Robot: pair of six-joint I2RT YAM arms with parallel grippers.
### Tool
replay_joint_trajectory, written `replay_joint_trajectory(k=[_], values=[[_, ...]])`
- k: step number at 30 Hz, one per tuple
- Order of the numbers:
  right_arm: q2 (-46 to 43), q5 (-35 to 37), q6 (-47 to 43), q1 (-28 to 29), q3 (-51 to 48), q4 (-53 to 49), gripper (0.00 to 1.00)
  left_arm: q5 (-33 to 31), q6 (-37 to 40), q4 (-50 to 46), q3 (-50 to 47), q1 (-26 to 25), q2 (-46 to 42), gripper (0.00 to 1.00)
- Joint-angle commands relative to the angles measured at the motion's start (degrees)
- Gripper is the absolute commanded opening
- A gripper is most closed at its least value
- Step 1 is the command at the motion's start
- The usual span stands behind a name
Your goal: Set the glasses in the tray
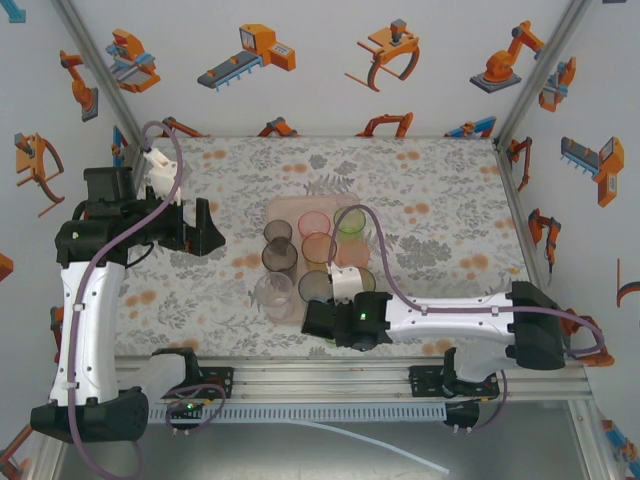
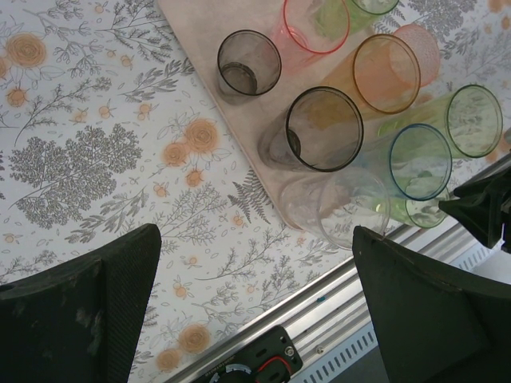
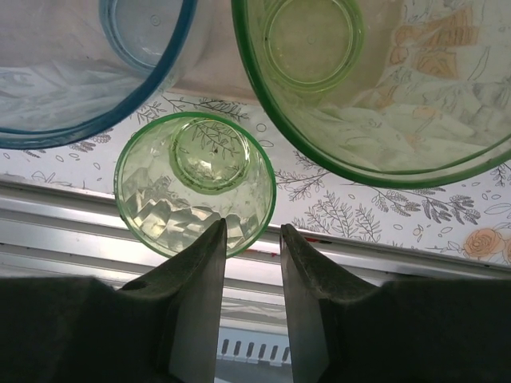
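on the floral bench [image 1: 430, 190], the tray [image 1: 283, 207] already carries most glasses [image 1: 315, 246]. left gripper [image 2: 255, 311] gapes wide, left of the tray. right gripper [image 3: 249, 239], narrowly parted (apparently empty), sits at a short green tumbler [image 3: 196, 183] just off the tray's near edge, which likely remains to place.
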Motion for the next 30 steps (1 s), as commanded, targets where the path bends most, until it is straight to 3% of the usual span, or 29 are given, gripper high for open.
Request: replay_joint_trajectory(k=[1,30], values=[[0.86,1.73,2.23,-0.15,-1.05,0.52,0.34,1.49,-0.94,0.36,-0.60,0.31,-0.78,0.97],[1.08,0.05,3.98,-0.68,-3.60,2.81,0.13,1.76,-1.00,0.38,-0.45,0.57,-0.40,0.97]])
